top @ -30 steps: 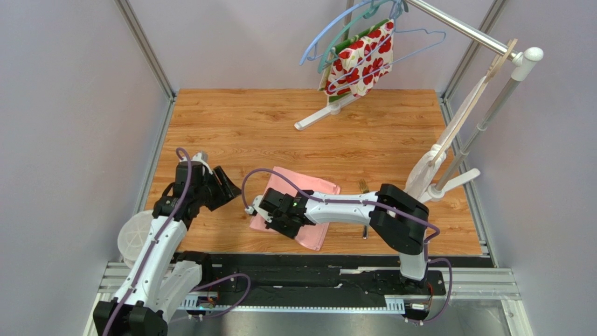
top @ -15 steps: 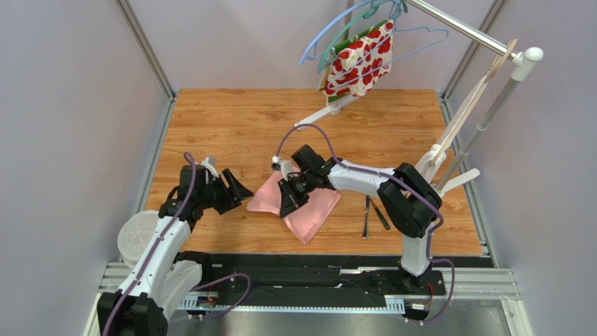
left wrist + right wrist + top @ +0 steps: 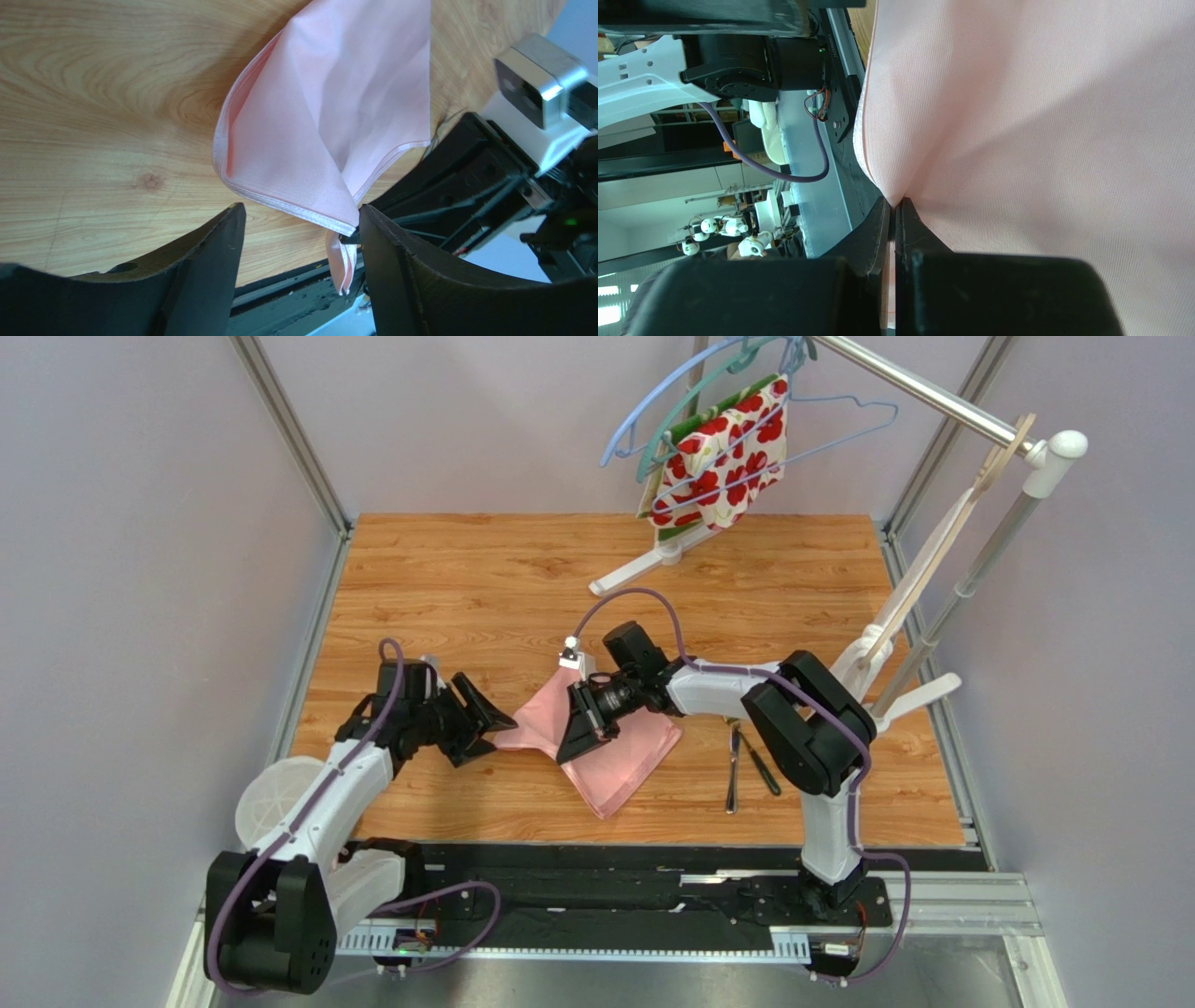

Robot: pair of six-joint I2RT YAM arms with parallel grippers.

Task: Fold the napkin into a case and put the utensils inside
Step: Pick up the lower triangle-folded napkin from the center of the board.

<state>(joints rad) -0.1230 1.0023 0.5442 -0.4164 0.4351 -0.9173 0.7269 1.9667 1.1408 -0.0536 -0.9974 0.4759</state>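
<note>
We are pinching the napkin in our right gripper, jaws clenched on a raised fold near the table's middle. Our left gripper is hovering released at its left corner, which seems to be lying between the spread fingers, while the utensils are lying apart on the right

The napkin lies on the near middle of the surface, with my left fingers at its left corner and my right fingers over its middle. The utensils lie side by side just right of it. A clothes rack stands at the far right.
</note>
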